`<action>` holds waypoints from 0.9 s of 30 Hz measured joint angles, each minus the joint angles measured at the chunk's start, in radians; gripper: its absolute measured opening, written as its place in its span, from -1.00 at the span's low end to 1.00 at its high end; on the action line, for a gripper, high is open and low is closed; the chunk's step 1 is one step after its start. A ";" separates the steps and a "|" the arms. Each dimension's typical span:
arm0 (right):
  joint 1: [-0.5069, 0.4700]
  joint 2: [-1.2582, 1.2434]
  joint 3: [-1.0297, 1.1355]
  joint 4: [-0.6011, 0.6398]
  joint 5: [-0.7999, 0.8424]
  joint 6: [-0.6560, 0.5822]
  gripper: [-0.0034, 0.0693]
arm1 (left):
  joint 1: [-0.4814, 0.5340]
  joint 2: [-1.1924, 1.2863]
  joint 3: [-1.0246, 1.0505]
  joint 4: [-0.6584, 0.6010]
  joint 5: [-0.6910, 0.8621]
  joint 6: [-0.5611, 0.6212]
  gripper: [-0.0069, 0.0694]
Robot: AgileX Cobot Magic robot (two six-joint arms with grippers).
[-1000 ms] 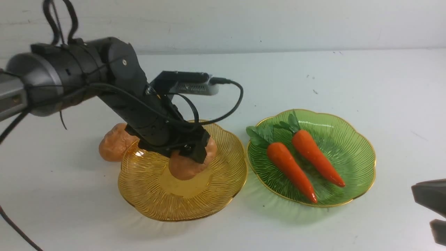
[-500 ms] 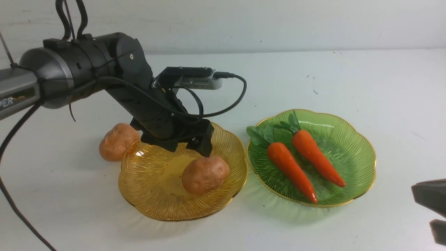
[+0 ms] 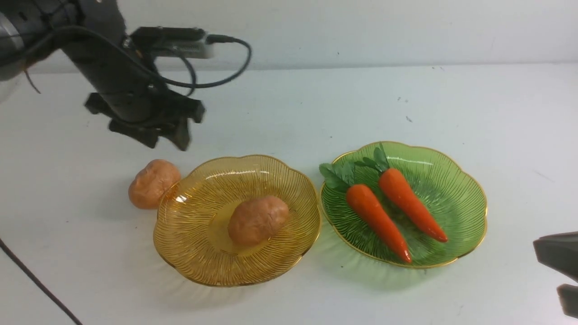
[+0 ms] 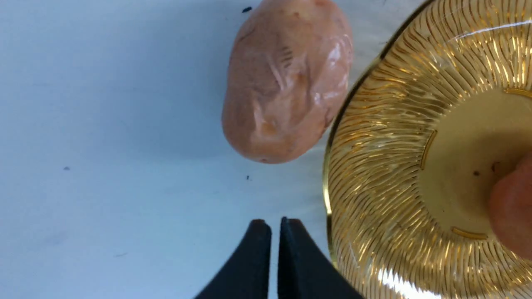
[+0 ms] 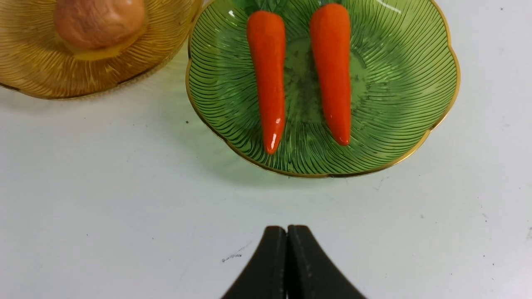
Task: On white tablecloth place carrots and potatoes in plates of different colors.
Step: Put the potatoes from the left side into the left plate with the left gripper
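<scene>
Tablecloth [image 3: 361, 104] carries an amber plate [image 3: 189, 253] with one potato [image 3: 257, 220] at its middle and a green plate [image 3: 456, 189] holding both carrots [image 3: 377, 219]. The left tool [image 4: 274, 226] hangs raised, pinched shut and empty, as is the right tool [image 5: 286, 230]. The second potato [image 3: 151, 183] lies on the cloth right beside the amber rim; fetching it looks next: spread, descend, clamp

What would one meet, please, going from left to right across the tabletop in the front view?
Loose potato → amber plate holding a second potato → green plate holding two carrots.
</scene>
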 joint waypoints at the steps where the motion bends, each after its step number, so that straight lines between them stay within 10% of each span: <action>1: 0.000 0.000 0.000 -0.001 -0.001 0.000 -0.95 | -0.002 0.023 0.000 -0.013 -0.002 0.000 -0.73; 14: 0.000 0.000 0.000 -0.003 -0.002 0.000 -0.95 | -0.008 0.136 -0.001 -0.033 -0.270 0.011 0.78; 27: 0.000 0.000 0.000 -0.021 -0.005 0.000 -0.95 | -0.008 0.247 -0.003 -0.034 -0.266 0.004 0.71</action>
